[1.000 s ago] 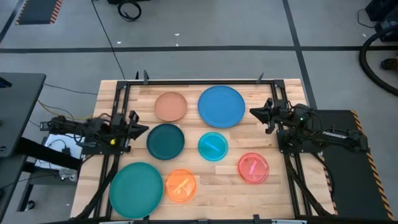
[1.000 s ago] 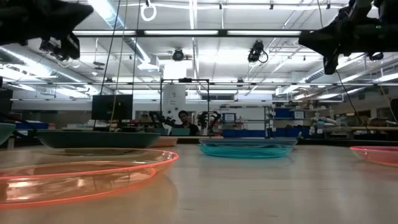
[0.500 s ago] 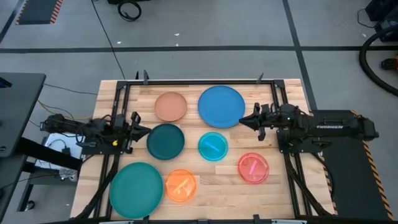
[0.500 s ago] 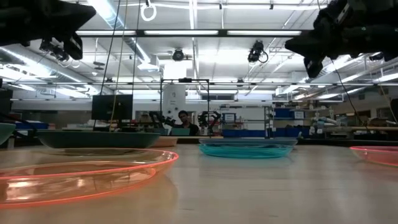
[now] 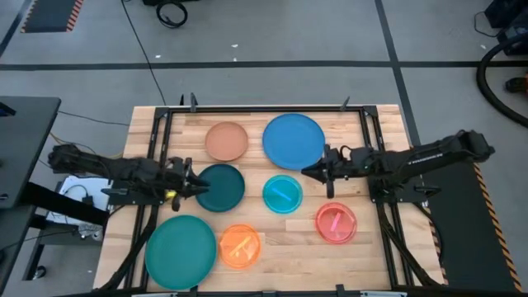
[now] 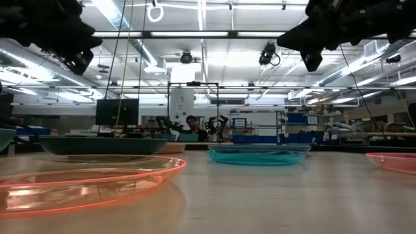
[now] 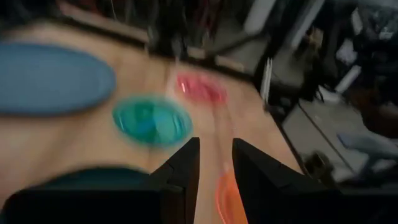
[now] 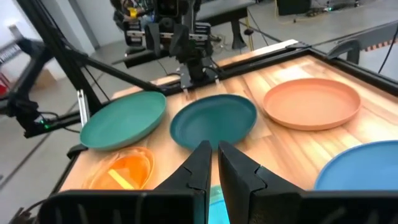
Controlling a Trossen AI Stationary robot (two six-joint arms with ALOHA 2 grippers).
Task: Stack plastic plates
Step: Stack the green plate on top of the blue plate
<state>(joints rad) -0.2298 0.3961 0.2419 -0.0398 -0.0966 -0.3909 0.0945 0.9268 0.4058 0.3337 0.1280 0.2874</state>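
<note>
Seven plates lie singly on the wooden table (image 5: 379,247): peach-tan (image 5: 227,141), large blue (image 5: 294,140), dark teal (image 5: 223,188), cyan (image 5: 283,194), pink-red (image 5: 336,222), orange (image 5: 240,247) and large teal-green (image 5: 181,252). My left gripper (image 5: 198,188) hovers over the dark teal plate's left rim, its fingers a narrow gap apart (image 7: 216,155). My right gripper (image 5: 307,172) is shut and hangs in the air between the blue plate's near rim and the cyan plate. In the low view both grippers (image 6: 78,58) (image 6: 305,55) are well above the plates.
A black frame (image 5: 264,108) runs along the table's far edge, with rails down both sides. Bare wood shows at the near right corner and between the plates. A person sits far off in the room behind (image 6: 191,123).
My right gripper has reached from the table's right edge toward its middle, slightly nearer, ending between the blue and cyan plates. My left gripper has moved right and a little toward the near edge, over the dark teal plate's left rim. No plate has moved.
</note>
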